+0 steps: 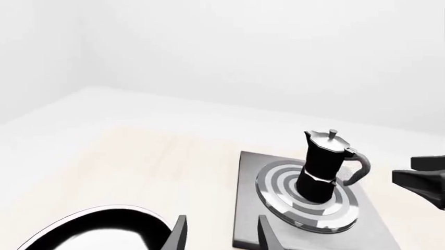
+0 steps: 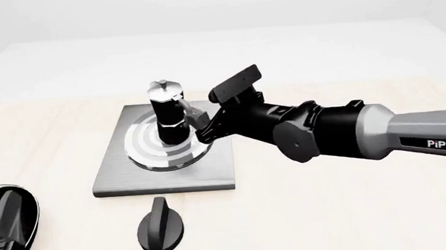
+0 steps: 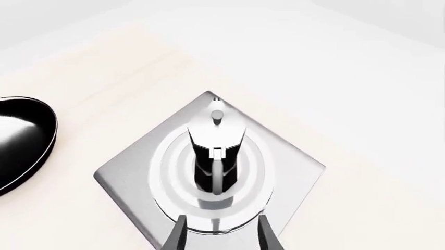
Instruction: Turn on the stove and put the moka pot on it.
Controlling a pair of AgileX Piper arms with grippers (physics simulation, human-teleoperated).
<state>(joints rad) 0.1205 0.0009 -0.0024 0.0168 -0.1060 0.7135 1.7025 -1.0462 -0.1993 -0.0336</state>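
On the stove (image 2: 114, 181) ring burner the moka pot (image 2: 166, 114) stands upright, handle toward 3 o'clock; your right gripper (image 2: 200, 125) sits just beside that handle, fingers spread, holding nothing. Knob (image 2: 160, 224) lies at 6 o'clock of the slab. Your left gripper (image 1: 221, 233) is parted, empty

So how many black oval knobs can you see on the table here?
1. The black oval knob with a raised ridge lies on the tabletop just in front of the flat grey metal stove slab, apart from it. None looks hidden.
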